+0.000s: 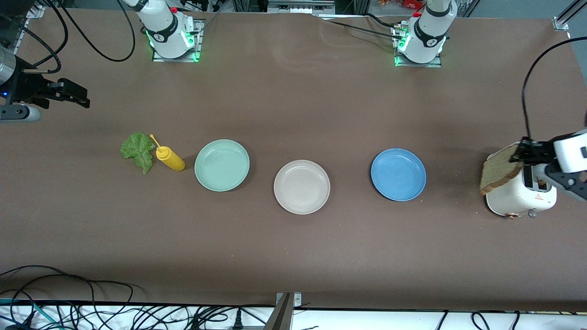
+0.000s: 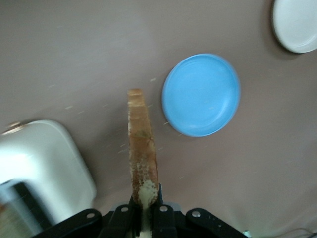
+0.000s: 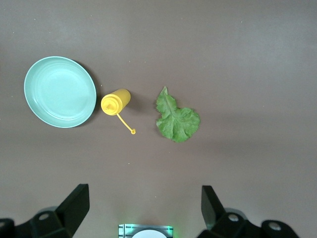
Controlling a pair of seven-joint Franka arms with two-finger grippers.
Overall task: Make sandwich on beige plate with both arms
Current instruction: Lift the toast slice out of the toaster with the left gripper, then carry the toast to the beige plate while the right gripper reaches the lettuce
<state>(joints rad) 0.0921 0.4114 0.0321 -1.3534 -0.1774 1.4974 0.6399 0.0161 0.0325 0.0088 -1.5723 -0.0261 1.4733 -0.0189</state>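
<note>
Bread (image 1: 497, 170) is pinched edge-on in the left tool (image 1: 520, 153), which is clamped tight on the slice's crust right over the white toaster (image 1: 520, 195) at the left arm's end of the desk (image 1: 293, 256). The slice hangs tilted, clear of the slot as far as the front view tells. The right tool (image 1: 75, 96) is spread wide with nothing in it, waiting up over the right arm's end of the desk.

Best guess at the step in hand: carry that slice to the beige plate (image 1: 301, 187), which sits bare in the middle of the row, between the blue plate (image 1: 398, 174) and the mint plate (image 1: 222, 165). Doing it well probably means passing over the blue plate, tipping the slice flat low above the beige one, and only then letting go, since a drop from an upright hold could land it on the rim.

Views differ a lot. The left wrist view shows how thin the grip is, just the slice's end between the fingers (image 2: 163, 214), plus the blue plate and an edge of the beige one. The right wrist view alone gives a clean top-down look at the lettuce leaf (image 3: 176, 119) and yellow squeeze bottle (image 3: 115, 101) beside the mint plate. Only the front view shows all three plates in one row.
</note>
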